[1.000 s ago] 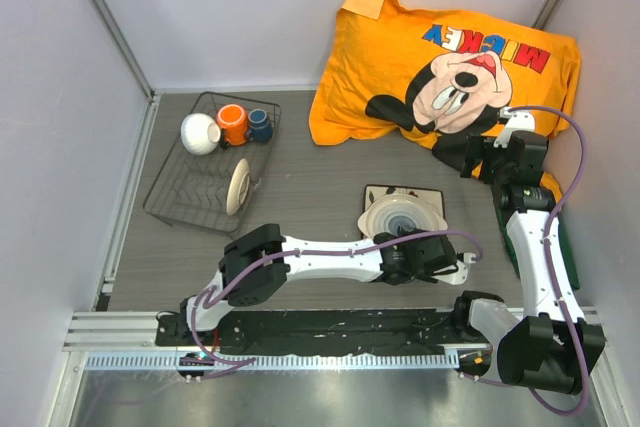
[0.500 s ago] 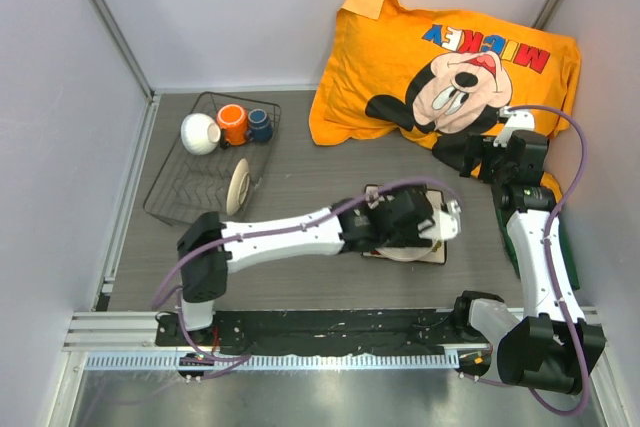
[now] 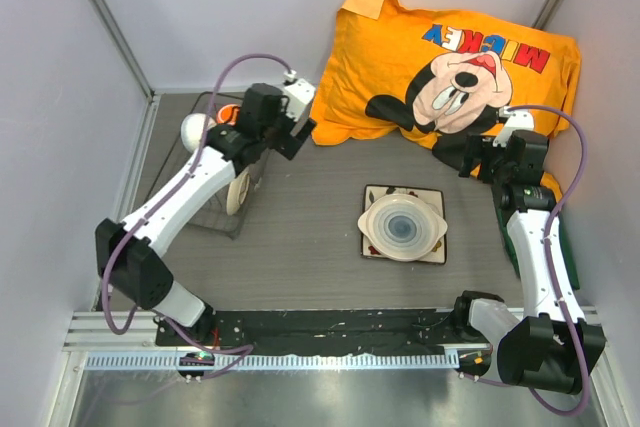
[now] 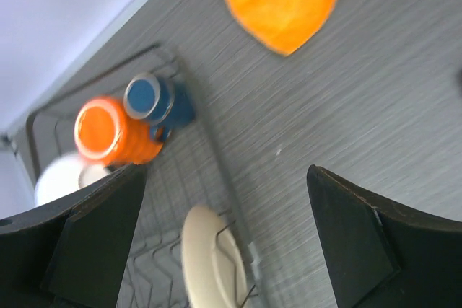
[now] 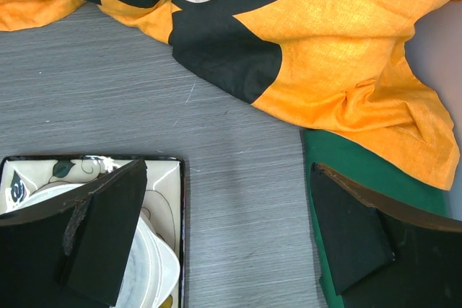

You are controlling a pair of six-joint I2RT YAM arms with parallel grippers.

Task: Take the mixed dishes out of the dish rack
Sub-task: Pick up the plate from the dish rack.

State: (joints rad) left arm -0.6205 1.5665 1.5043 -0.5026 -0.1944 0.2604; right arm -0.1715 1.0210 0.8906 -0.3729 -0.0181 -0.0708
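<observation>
Dish rack (image 3: pixel 185 192): far-left corner of the table, its far end largely covered by the left arm in the top view; its wires blur in the left wrist view. Orange mug (image 4: pixel 108 132): inside the rack's far end, mouth toward the wrist camera, just beside the dark-blue cup (image 4: pixel 149 100). From overhead only a sliver of the mug shows and the cup cannot be made out. Small white bowl (image 3: pixel 197 133): rack's far-left corner, cut off by a finger in the wrist view. Cream round dish (image 4: pixel 210 259): on edge among the tines by the rack's right side, lower part out of frame. Left gripper (image 4: pixel 225 172): above the rack's right edge, fingers wide apart, nothing between them. Square flowered plate (image 3: pixel 372 194): flat on the table, well apart from the rack, mostly covered by a whitish round bowl (image 3: pixel 402 226) sitting on it; only rim and corners show. Right gripper (image 5: pixel 229 169): fingers spread, empty, over bare table between the plate and the orange Mickey pillow (image 3: pixel 450 57). Green item (image 5: pixel 346 178): along the right wall, partly under the pillow, kind unclear. Grey tabletop (image 3: pixel 310 187): bare stretch between rack and plate.
</observation>
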